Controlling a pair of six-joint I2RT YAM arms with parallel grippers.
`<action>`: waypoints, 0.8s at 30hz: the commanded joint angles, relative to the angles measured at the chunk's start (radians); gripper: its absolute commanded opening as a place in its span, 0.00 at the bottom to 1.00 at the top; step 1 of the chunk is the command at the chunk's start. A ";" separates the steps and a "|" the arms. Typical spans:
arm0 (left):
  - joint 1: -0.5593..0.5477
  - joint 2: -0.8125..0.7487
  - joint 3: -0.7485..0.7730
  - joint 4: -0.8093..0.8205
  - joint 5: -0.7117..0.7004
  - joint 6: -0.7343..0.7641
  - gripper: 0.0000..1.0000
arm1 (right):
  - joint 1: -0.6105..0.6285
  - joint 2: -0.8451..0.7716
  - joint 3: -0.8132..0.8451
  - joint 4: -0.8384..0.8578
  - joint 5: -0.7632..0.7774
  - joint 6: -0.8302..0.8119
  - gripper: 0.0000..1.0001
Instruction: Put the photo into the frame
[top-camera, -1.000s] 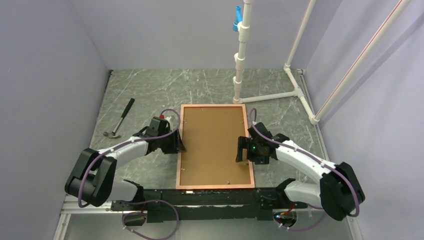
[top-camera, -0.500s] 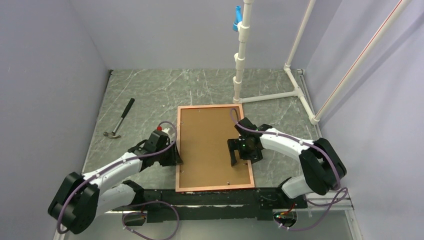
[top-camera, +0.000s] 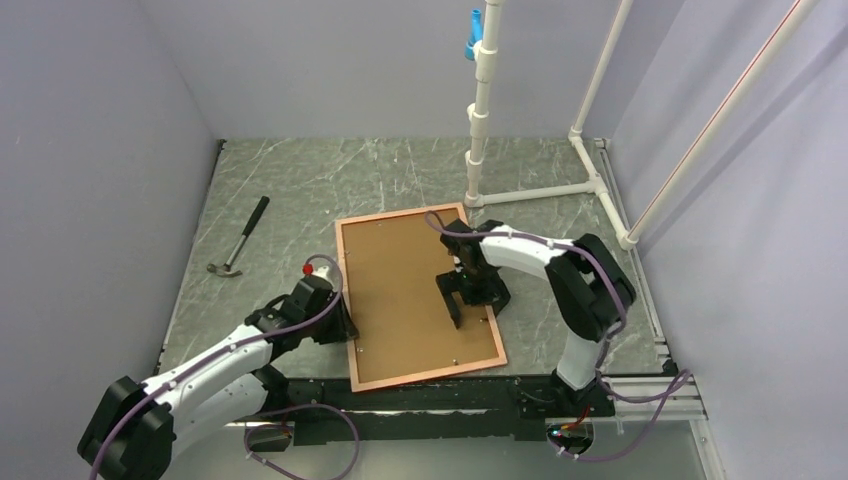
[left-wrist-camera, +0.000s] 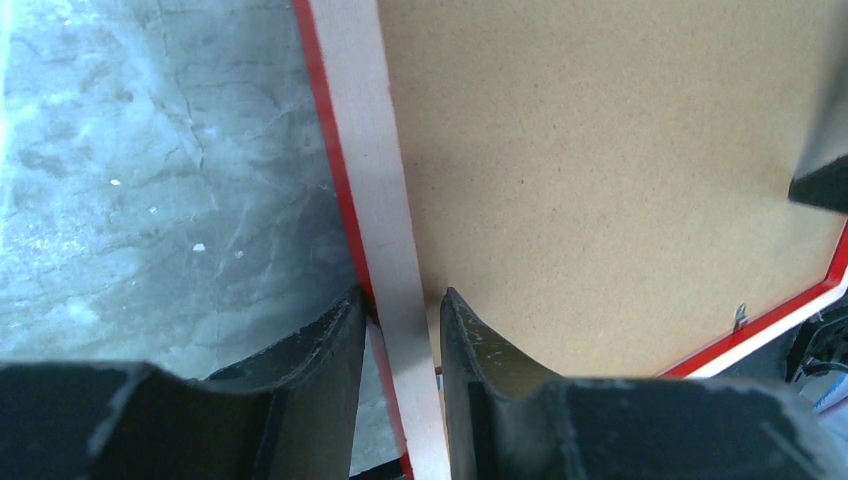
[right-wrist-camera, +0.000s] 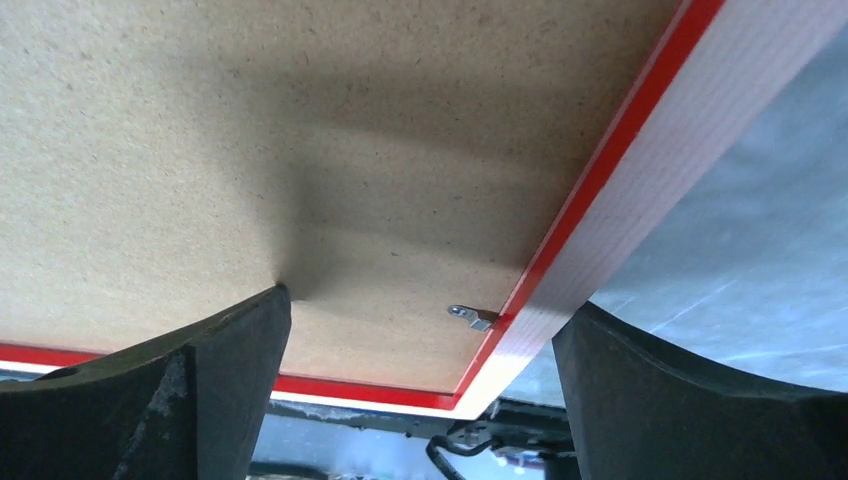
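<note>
1. Marble tabletop (top-camera: 300, 180) carries the frame (top-camera: 400, 214) back-up near its front edge; it has just swung askew.
2. My left claw (left-wrist-camera: 400, 310) pinches its left rail.
3. My right claw (right-wrist-camera: 420, 320) gapes wide over the backing board (top-camera: 400, 290).
4. I see no photo; presumably I'm repositioning.

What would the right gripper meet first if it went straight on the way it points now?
Most likely the board, just inside the frame's right edge; how far off is unclear.

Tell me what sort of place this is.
Likely a robotics test cell: walls box in a marbled table, a left arm and right arm bolted at its edge, a white pipe stand behind.
</note>
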 joint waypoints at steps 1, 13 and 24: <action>-0.066 -0.013 -0.050 0.077 0.178 -0.123 0.36 | 0.043 0.105 0.263 0.441 -0.171 -0.054 1.00; -0.106 0.103 -0.035 0.250 0.174 -0.183 0.49 | 0.042 0.310 0.618 0.294 -0.034 -0.142 1.00; -0.152 0.323 0.086 0.376 0.153 -0.209 0.65 | 0.029 0.137 0.471 0.241 0.238 -0.143 1.00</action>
